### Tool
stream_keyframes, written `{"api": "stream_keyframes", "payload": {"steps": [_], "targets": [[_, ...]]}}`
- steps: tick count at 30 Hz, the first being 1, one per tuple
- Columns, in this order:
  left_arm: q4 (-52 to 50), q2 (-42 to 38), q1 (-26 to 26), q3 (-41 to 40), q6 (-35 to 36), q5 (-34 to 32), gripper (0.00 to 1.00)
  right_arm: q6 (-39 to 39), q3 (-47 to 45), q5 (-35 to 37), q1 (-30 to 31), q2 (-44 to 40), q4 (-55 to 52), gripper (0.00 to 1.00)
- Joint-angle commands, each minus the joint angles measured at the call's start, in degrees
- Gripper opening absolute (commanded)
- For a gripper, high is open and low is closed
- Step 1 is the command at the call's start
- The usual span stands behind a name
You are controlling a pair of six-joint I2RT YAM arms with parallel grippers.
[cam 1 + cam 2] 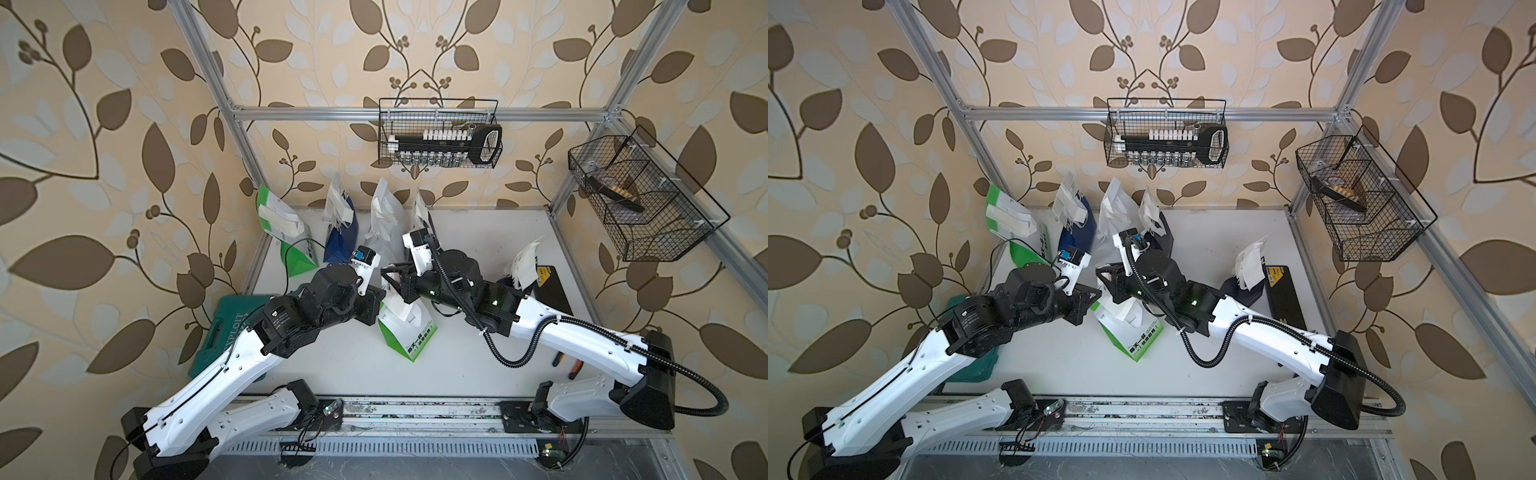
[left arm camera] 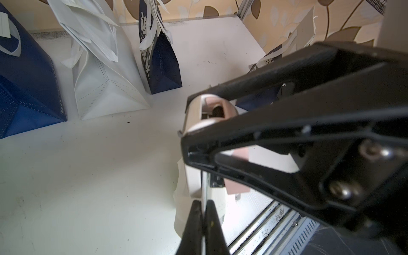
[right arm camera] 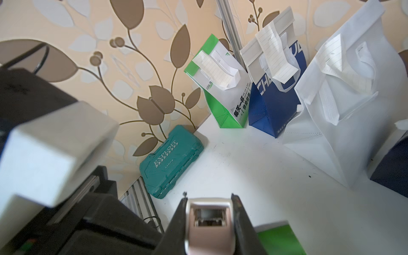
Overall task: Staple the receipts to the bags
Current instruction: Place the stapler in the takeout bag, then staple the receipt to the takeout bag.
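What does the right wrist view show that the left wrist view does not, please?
Only the right wrist view: the teal case and the green-and-white bag against the wall. Only the left wrist view: the left claw, shut, and a navy bag behind the right claw. Both: the stapler in the right claw, the blue bag and the white bag.

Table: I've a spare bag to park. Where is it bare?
Bare: the table front, between the green-and-white bag and the rail; also back right, behind the black case. Crowded: the back-left bags and the centre.
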Motion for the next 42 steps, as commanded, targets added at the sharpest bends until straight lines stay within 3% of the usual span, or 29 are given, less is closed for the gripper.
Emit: {"api": "stream_keyframes", "payload": {"steps": [1, 3, 7, 16, 19, 22, 26, 29, 32, 37, 42], "targets": [[3.4, -1.2, 0.8, 2.3, 4.8, -1.3, 0.0, -3.1, 2.0, 2.7, 1.4, -1.5, -5.8, 0.0], [3.8, -0.9, 0.8, 2.2, 7.1, -0.1, 0.0, -4.1, 2.6, 3.4, 2.2, -1.4, -7.4, 0.05], [4.6, -1.1, 0.8, 1.5, 11.7, 2.4, 0.0, -5.2, 2.6, 3.5, 3.3, -2.2, -9.3, 0.35], [5.5, -2.5, 0.9, 0.6, 17.4, 6.4, 0.0, -7.2, 0.1, 2.4, 3.6, -11.4, -10.9, 0.57], [4.6, -1.8, 0.8, 1.3, 19.7, 8.2, 0.0, -9.0, -0.1, 1.3, 3.4, -15.7, -13.6, 0.76], [1.4, 0.3, 1.2, 3.1, 23.2, 12.5, 0.0, -12.2, 0.7, -5.1, 0.5, -18.5, -17.4, 0.81], [-0.4, 0.8, 1.3, 4.1, 27.4, 23.3, 0.0, -15.1, 2.4, -25.8, -9.9, -17.6, -23.0, 0.85], [-1.1, 0.3, 1.3, 4.4, 29.3, 27.5, 0.0, -18.3, 1.3, -35.9, -14.9, -17.2, -24.0, 0.86], [-2.0, 0.6, 1.3, 4.9, 30.1, 29.7, 0.0, -22.1, 0.1, -43.5, -16.0, -17.2, -23.4, 0.88], [-2.2, 0.4, 1.3, 4.6, 30.0, 31.4, 0.0, -28.0, 0.8, -50.9, -16.0, -15.2, -24.6, 0.92], [-2.7, 0.3, 1.3, 5.3, 29.9, 33.2, 0.0, -33.1, 2.8, -51.8, -16.0, -12.5, -27.8, 0.95]]}}
